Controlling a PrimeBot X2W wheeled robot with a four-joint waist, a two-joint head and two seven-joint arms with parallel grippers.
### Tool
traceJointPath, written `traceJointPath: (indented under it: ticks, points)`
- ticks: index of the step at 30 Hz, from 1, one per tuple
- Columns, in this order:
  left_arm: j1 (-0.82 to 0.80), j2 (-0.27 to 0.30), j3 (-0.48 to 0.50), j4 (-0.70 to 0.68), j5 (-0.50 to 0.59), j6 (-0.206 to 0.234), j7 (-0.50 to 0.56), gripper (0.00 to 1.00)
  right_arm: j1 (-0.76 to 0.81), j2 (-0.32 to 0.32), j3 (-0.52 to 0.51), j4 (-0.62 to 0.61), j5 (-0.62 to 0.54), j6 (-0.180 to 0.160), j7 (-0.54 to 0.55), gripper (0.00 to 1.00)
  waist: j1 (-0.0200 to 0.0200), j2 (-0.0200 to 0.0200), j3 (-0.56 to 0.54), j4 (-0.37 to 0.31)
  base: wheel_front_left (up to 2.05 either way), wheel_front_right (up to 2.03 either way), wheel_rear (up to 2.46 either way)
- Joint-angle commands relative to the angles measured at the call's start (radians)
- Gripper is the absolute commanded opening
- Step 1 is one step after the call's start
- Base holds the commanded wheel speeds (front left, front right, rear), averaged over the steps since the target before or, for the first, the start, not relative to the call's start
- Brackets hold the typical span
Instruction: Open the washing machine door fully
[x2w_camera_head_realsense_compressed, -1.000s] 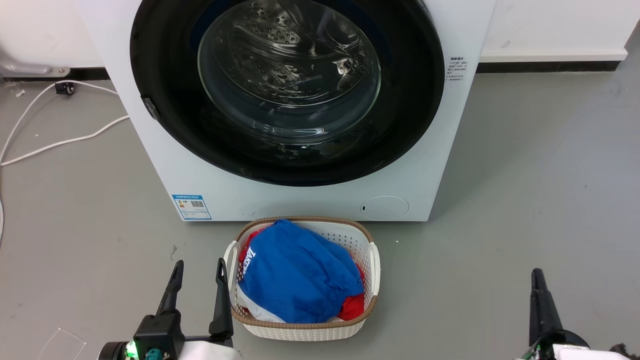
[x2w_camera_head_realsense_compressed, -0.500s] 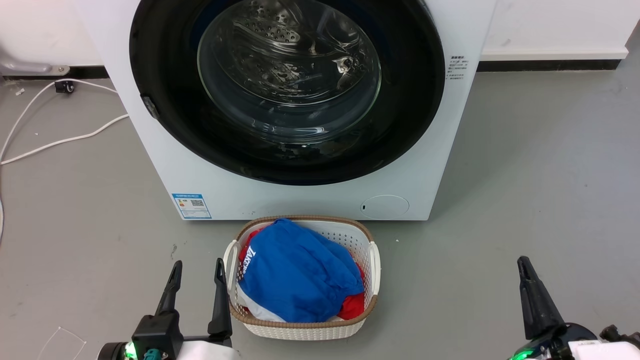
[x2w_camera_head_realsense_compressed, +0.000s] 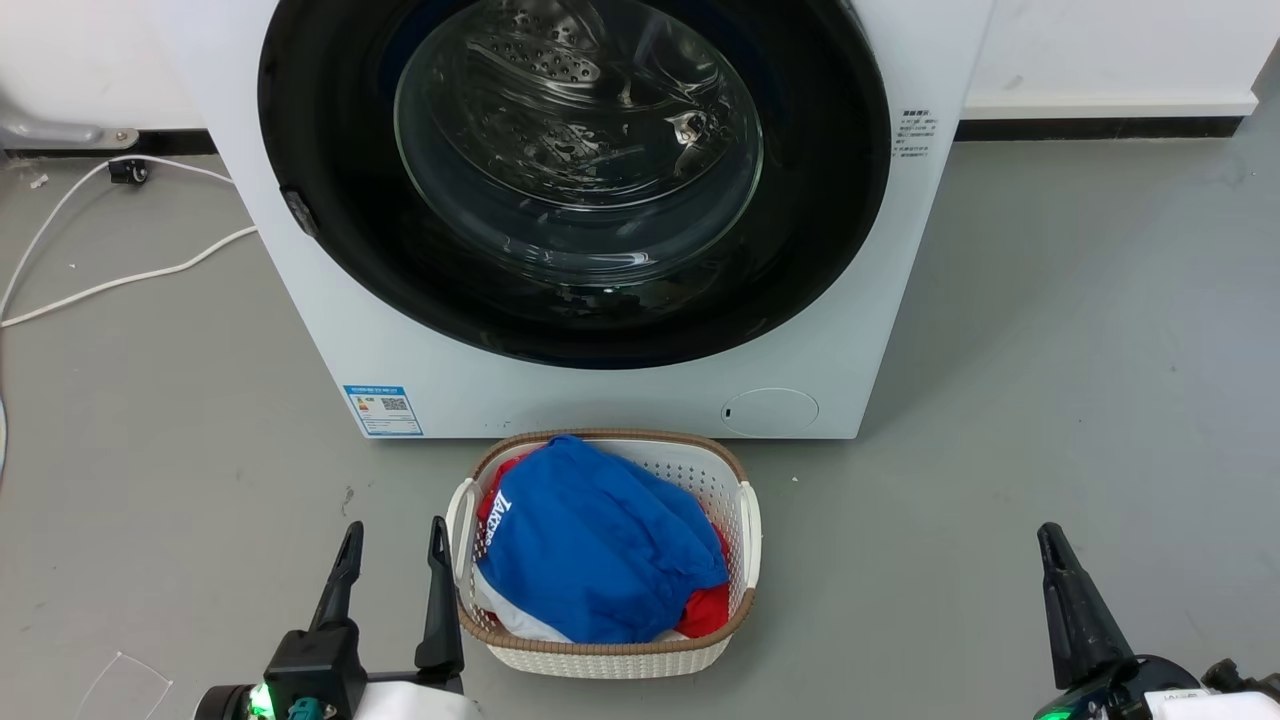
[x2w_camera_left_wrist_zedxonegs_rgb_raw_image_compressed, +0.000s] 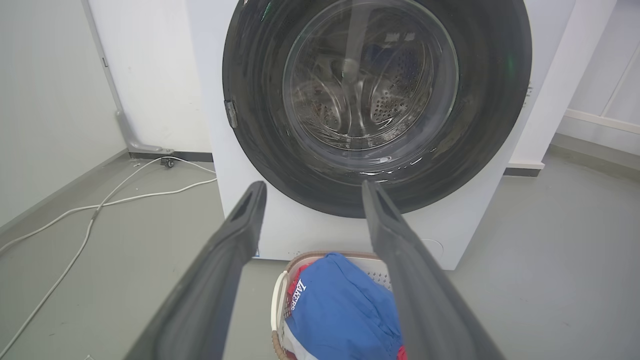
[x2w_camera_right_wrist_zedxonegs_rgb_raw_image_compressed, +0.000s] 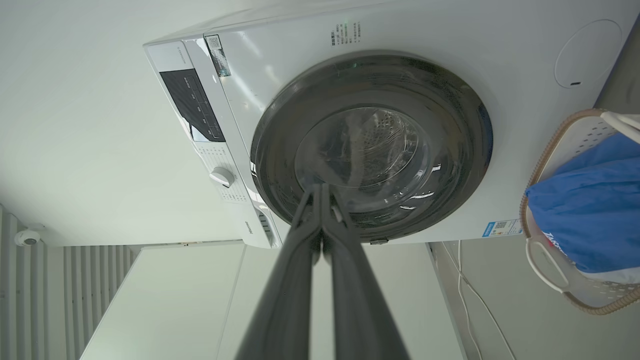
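Facing washing machine door | glossy black ring, bulging clear glass | closed

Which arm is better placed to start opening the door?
Probably the left. The left gripper is open and sits on the side of the small grey tab at the edge of the door, likely the handle. The right gripper is shut and far to the other side.

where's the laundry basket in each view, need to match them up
Head view: laundry basket bottom centre, below the washing machine door.
Left wrist view: basket bottom centre, between the fingers of the left gripper.
Right wrist view: basket at the right edge, cut off.
Shared landmark: the door, its black ring next to the basket in all three.
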Motion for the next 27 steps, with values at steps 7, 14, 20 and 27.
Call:
traceJointPath:
  ticks: [7,14,20,27]
  points:
    - [0.0,-0.001,0.0,-0.003,0.009,0.005,-0.003,1.0,-0.005,0.0,-0.007,0.01,-0.002,0.0,-0.01,0.0,0.0,0.0,0.006,0.0,0.0,0.0,0.0]
    - [-0.025,-0.001,-0.001,-0.013,0.024,0.002,-0.003,1.0,-0.061,0.0,-0.069,0.037,0.017,0.0,-0.001,0.0,0.0,0.0,0.039,0.001,0.0,0.0,0.0]
    - [-0.065,-0.001,-0.003,-0.023,0.033,-0.008,-0.003,1.0,-0.177,0.0,-0.183,0.084,0.03,0.0,0.028,0.0,0.0,0.0,0.101,0.013,0.0,0.0,0.0]
    - [-0.121,-0.001,-0.01,-0.047,0.036,-0.017,-0.003,1.0,-0.37,-0.027,-0.292,0.167,0.025,0.0,0.093,0.0,0.0,0.0,0.191,0.032,0.0,0.0,0.0]
